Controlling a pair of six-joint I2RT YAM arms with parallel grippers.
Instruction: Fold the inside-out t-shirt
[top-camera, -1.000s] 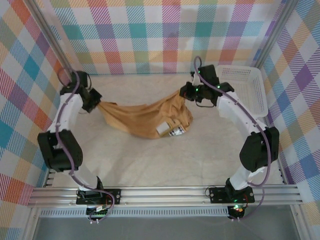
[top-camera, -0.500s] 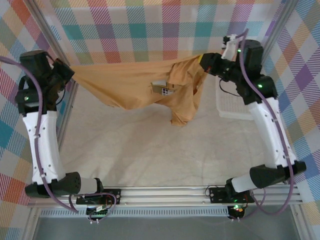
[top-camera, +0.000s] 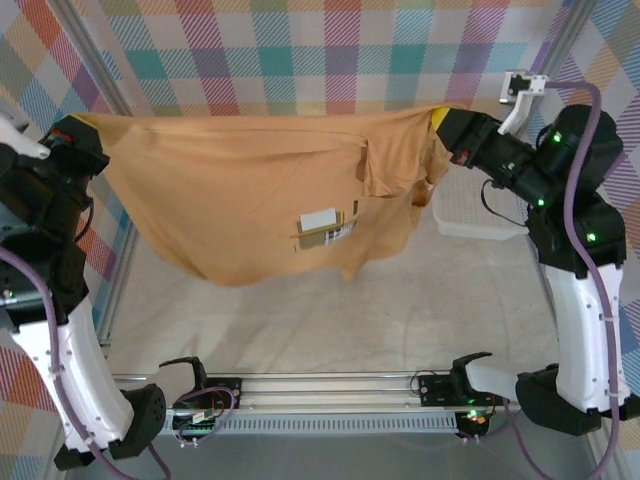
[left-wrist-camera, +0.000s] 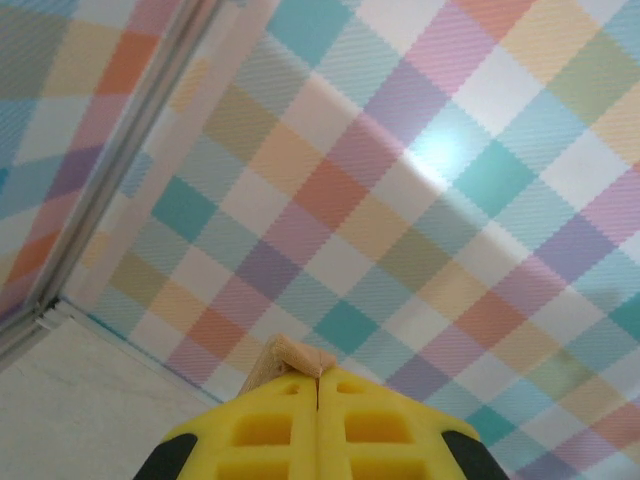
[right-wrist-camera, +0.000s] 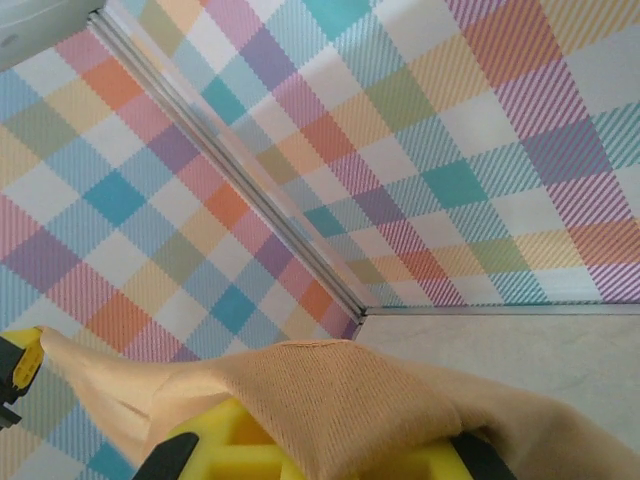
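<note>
The inside-out t-shirt (top-camera: 240, 190), tan-orange with a small white label (top-camera: 320, 220), hangs spread in the air between my two arms, well above the table. My left gripper (top-camera: 88, 122) is shut on its left upper corner; in the left wrist view a small fold of the t-shirt (left-wrist-camera: 292, 358) pokes out between the yellow fingers (left-wrist-camera: 260, 430). My right gripper (top-camera: 440, 122) is shut on the right upper corner. In the right wrist view the t-shirt (right-wrist-camera: 350, 400) drapes over the yellow fingers (right-wrist-camera: 215, 445). A sleeve hangs folded near the right end.
A white mesh basket (top-camera: 470, 200) stands on the table at the right, under the right arm. Checked walls (top-camera: 320, 50) close in the back and sides. The pale table surface (top-camera: 330, 320) lies bare below the shirt, with the aluminium rail (top-camera: 320, 385) at the front.
Both arms have risen and spread apart, lifting the t-shirt off the table and stretching it from a bunched heap into a wide hanging sheet. Both grippers stayed shut on it.
</note>
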